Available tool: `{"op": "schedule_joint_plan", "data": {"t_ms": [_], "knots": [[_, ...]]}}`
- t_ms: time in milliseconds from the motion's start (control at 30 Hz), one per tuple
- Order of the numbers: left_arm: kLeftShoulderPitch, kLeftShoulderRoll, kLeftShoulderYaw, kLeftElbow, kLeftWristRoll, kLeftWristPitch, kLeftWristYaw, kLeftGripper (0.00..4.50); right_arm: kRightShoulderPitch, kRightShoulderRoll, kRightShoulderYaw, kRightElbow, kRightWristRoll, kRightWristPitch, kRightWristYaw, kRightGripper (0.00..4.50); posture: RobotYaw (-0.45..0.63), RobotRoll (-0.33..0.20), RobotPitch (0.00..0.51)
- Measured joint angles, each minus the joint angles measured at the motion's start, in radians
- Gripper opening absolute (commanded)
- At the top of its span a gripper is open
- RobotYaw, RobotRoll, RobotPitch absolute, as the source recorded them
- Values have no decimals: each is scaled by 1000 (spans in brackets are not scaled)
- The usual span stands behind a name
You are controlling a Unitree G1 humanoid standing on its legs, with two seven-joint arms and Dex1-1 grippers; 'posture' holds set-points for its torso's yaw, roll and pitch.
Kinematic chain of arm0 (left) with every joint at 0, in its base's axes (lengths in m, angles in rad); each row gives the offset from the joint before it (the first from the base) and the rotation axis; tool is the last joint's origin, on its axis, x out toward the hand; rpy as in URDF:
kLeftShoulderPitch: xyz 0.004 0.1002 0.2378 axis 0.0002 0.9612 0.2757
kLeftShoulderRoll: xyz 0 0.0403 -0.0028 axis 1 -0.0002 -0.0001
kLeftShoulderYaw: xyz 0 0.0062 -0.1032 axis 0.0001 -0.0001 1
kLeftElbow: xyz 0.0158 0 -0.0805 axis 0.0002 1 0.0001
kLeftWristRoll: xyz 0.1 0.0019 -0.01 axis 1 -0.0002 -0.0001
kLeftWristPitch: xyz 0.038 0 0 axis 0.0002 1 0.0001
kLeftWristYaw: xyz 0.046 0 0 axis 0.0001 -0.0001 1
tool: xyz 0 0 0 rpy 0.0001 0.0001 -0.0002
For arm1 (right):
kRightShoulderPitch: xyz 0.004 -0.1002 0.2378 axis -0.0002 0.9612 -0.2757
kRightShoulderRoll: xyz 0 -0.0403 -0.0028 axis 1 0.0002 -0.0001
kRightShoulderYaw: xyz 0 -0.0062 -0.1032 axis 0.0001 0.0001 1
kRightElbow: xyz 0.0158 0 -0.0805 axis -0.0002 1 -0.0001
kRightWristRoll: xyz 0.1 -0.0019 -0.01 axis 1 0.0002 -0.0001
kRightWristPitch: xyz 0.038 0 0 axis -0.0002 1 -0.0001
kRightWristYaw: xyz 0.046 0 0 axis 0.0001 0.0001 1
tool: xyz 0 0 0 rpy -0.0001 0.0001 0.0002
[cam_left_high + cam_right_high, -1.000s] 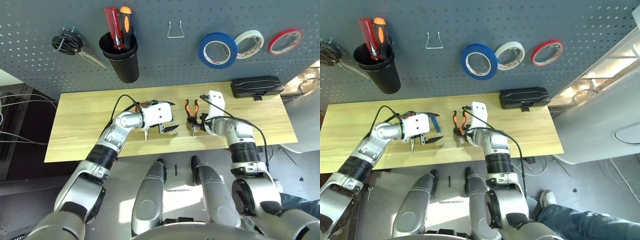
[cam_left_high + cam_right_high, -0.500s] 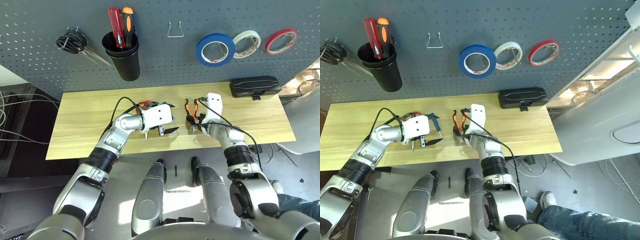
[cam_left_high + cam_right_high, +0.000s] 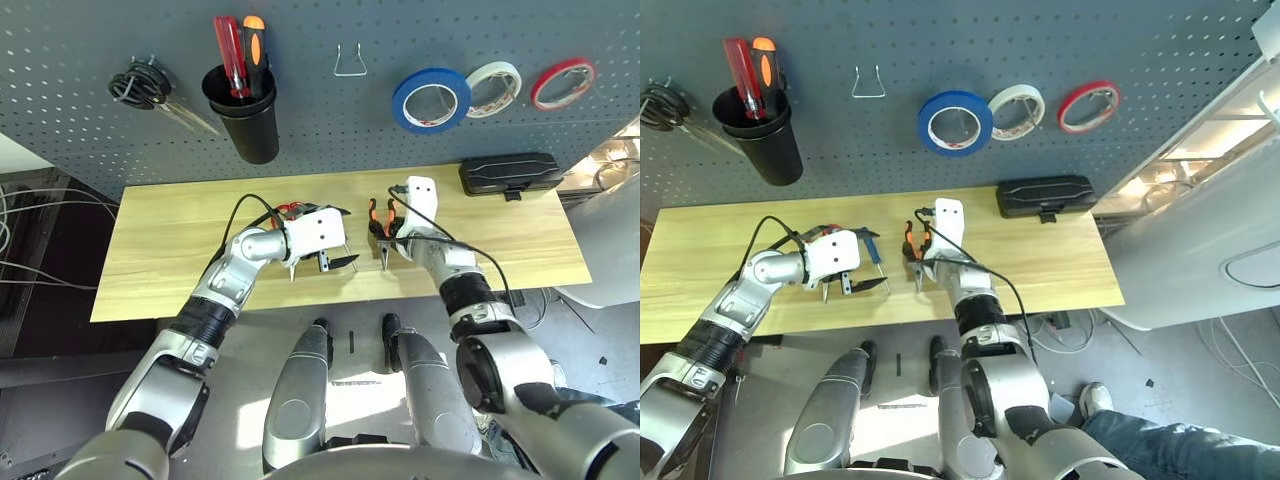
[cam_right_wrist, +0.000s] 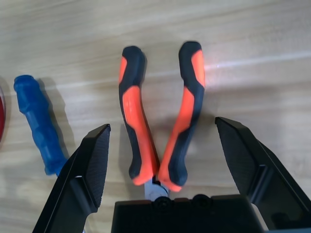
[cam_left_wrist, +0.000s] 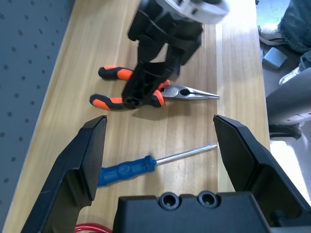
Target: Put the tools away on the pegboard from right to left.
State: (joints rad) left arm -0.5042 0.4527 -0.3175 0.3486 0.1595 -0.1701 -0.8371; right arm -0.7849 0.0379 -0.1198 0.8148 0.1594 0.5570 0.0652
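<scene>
The orange-and-black pliers (image 4: 160,126) lie on the wooden table (image 3: 160,240) with their nose toward me. My right gripper (image 3: 385,240) hangs open just above them, one finger on either side of the handles. Left of the pliers lies the small blue-handled screwdriver (image 5: 126,170), under my open left gripper (image 3: 320,265), which holds nothing. A bit of red (image 5: 87,228) shows under that gripper, mostly hidden. The wide blue tape roll (image 3: 433,100) hangs on the pegboard (image 3: 320,130). Scissors with dark handles (image 3: 145,88) hang at its left end.
On the pegboard are a black cup (image 3: 245,120) holding red and orange screwdrivers, a bare wire hook (image 3: 350,62), a white tape roll (image 3: 497,85) and a red one (image 3: 568,82). A black case (image 3: 513,173) lies at the table's back right. A person's leg (image 3: 1150,440) is beside the table.
My right forearm has swung inward and its gripper has shifted slightly left over the pliers' handles. The left arm has stayed where it was.
</scene>
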Motion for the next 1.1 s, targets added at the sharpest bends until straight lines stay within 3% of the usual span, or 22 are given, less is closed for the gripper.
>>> {"op": "schedule_joint_plan", "data": {"t_ms": [267, 533, 700, 800, 867, 933, 1100], "knots": [[1, -2, 0, -12, 0, 14, -15, 4500, -40, -1, -23, -67, 26, 218, -29, 4464, 46, 0, 378], [4, -8, 0, -17, -1, 16, -14, 4500, -33, 23, -104, -244, 73, 557, -136, 4464, 31, 0, 371], [4, -27, 0, -16, -1, 16, -11, 4500, -38, 25, -93, -259, 60, 558, -173, 4464, 44, 0, 370], [4, -29, 0, -16, -1, 16, -11, 4500, -45, 25, -87, -239, 50, 523, -178, 3776, 48, 0, 369], [5, -29, 0, -16, -2, 16, -11, 4500, -54, 25, -81, -216, 42, 499, -178, 3938, 52, 0, 369], [7, -27, 1, -16, -2, 17, -11, 4500, -68, 28, -75, -181, 39, 467, -176, 4406, 56, 0, 368], [14, -25, 2, -16, -3, 20, -10, 4500, -98, 32, -66, -100, 39, 400, -169, 4483, 66, 0, 368]]}}
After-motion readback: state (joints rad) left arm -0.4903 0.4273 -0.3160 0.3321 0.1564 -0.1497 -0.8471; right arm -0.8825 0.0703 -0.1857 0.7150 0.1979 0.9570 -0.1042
